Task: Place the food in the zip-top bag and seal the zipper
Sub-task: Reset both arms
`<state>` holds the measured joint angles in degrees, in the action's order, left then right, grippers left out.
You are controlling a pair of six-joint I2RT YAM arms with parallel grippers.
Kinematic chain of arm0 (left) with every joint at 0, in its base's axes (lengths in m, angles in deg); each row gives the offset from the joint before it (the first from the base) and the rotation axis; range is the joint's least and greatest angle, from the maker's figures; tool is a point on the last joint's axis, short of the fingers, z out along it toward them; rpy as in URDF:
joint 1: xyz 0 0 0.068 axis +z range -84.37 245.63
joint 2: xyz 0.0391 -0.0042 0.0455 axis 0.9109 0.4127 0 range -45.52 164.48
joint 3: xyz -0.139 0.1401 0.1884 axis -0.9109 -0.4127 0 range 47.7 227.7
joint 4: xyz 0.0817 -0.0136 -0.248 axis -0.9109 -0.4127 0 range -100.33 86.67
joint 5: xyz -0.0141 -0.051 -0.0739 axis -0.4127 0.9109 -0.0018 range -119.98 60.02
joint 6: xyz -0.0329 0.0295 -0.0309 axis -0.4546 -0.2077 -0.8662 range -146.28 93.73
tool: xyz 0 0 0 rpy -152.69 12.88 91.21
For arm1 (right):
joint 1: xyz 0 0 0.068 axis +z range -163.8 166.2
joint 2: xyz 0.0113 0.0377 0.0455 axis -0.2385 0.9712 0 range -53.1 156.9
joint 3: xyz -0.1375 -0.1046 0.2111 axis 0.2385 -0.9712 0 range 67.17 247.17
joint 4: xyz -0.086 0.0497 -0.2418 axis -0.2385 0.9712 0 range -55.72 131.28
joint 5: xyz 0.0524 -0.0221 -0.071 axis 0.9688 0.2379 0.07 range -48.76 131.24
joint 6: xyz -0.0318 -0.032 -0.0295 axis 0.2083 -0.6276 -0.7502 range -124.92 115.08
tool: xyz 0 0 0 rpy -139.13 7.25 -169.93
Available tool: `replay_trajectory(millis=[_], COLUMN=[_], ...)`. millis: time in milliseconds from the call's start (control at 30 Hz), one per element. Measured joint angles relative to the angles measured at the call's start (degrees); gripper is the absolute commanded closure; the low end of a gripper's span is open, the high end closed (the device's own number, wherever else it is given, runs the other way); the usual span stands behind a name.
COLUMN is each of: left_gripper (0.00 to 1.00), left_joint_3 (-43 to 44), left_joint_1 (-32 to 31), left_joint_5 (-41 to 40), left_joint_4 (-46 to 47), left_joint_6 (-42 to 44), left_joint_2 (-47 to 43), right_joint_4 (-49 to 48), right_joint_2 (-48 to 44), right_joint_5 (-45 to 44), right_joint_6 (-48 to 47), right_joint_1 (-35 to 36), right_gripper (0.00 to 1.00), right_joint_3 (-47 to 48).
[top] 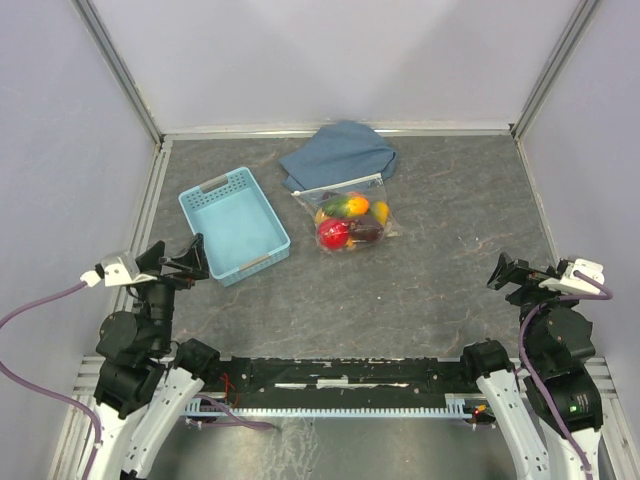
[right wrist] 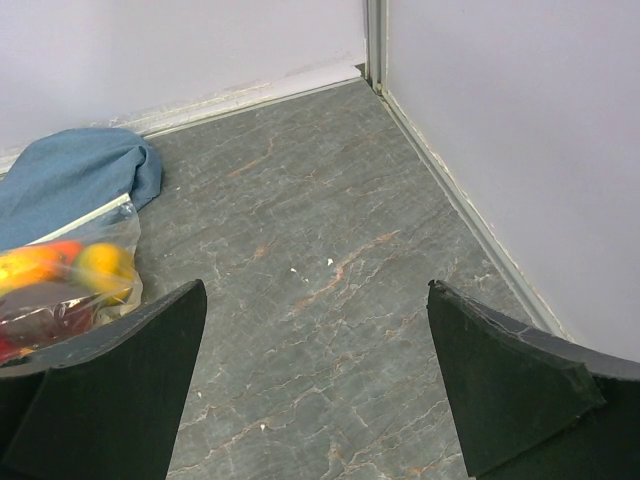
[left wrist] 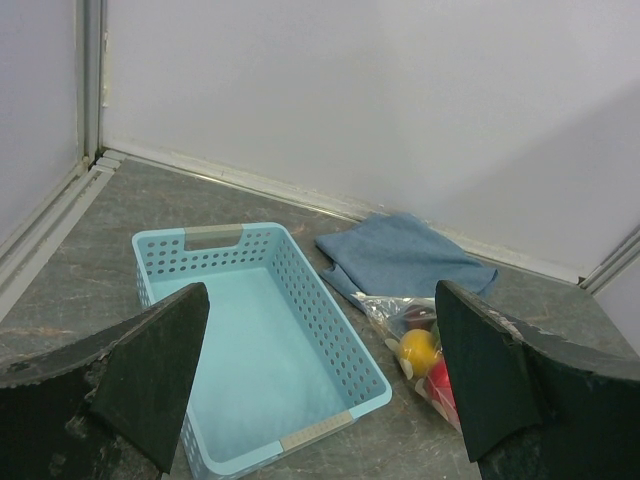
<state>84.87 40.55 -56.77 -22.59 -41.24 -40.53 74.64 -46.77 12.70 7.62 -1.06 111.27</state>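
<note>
Take the light-blue basket (top: pixel 235 225) as your reference. Your left gripper (top: pixel 178 256) hangs at the basket's near left corner. Its jaws are spread wide with nothing between them, and the left wrist view looks down between its fingers (left wrist: pixel 150 370) into the basket's bare floor. Your right gripper (top: pixel 514 272) is well apart from the basket, far off to its right, with its jaws equally wide and nothing in them. Only bare table (top: pixel 440 260) shows between its fingers (right wrist: pixel 500 380).

The zip-top bag (top: pixel 368 196) lies flat just beside the basket's right wall, closer to its near right corner. You cannot tell from these views whether the two touch. The food (top: pixel 335 234) is inside the bag, bunched toward the end nearest the arms: a red piece, a dark purple one (top: pixel 366 232), a yellow-orange one (top: pixel 380 210) and a green and orange one (top: pixel 345 205). The zipper (top: pixel 340 185) runs straight along the bag's far edge, the edge away from the arms. You cannot tell from here whether it is pressed shut along its whole length.

A folded blue cloth (top: pixel 338 152) sits to the right of the basket's far end, and the zipper edge of the bag rests against it.
</note>
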Motion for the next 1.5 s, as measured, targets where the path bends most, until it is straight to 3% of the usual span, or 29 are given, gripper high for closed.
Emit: replay_trajectory(millis=[800, 1500], left_gripper=[0.0, 0.0], left_joint_3=[-1.2, -1.2], left_joint_1=[0.0, 0.0], left_joint_5=[6.1, 5.9], left_joint_4=[0.1, 0.1], left_joint_6=[0.1, 0.1], left_joint_2=[0.6, 1.1], right_joint_4=[0.0, -0.4], right_joint_2=[0.0, -0.6], right_joint_5=[2.1, 3.1], right_joint_6=[-0.5, -0.7], right_joint_1=[0.0, 0.0], right_gripper=[0.01, 0.01], right_joint_3=[-0.5, -0.5])
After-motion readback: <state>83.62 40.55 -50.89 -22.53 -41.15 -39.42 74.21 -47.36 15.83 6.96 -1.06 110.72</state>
